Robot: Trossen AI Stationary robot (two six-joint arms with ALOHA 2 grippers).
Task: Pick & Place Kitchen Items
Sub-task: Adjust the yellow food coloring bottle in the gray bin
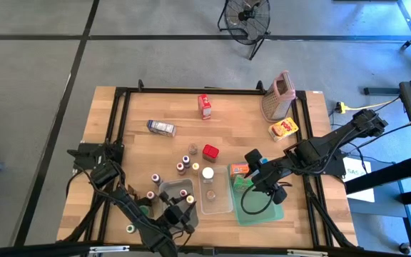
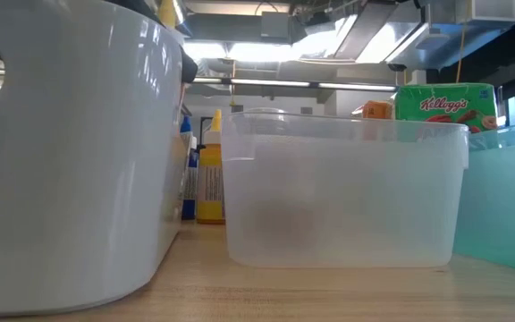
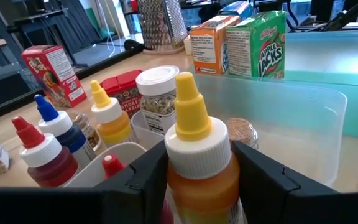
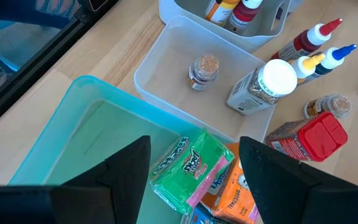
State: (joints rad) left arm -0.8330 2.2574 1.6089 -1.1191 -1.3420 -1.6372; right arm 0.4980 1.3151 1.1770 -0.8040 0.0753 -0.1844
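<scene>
My left gripper (image 3: pixel 199 186) is at the near left, over the grey tub (image 1: pixel 170 190), shut on a yellow-capped bottle of orange liquid (image 3: pixel 197 146). A red-capped bottle (image 3: pixel 110 165) stands in the same tub. The clear tub (image 4: pixel 166 68) beside it holds a small cork-topped spice jar (image 4: pixel 204 70). My right gripper (image 4: pixel 194 180) hovers open above the green tray (image 4: pixel 86 137), over the green carton (image 4: pixel 191 165) and orange carton (image 4: pixel 238 193) lying in it. A white-capped jar (image 4: pixel 263 87) stands in the clear tub and a red-lidded tin (image 4: pixel 309 134) stands by it. My left gripper has the yellow-capped bottle between its two fingers (image 3: pixel 145 180), which close on the white collar and shoulder (image 3: pixel 197 149) from either side. The fingers come in nearly level. The bottle stands upright; its base is hidden below the fingers.
Loose bottles with red, yellow and blue caps (image 4: pixel 316 37) stand left of the tin. Farther back are a red carton (image 1: pixel 205 106), a blue carton on its side (image 1: pixel 161 128), a yellow carton (image 1: pixel 283 129) and the metal grater (image 1: pixel 278 96). A black frame (image 1: pixel 120 114) rims the table.
</scene>
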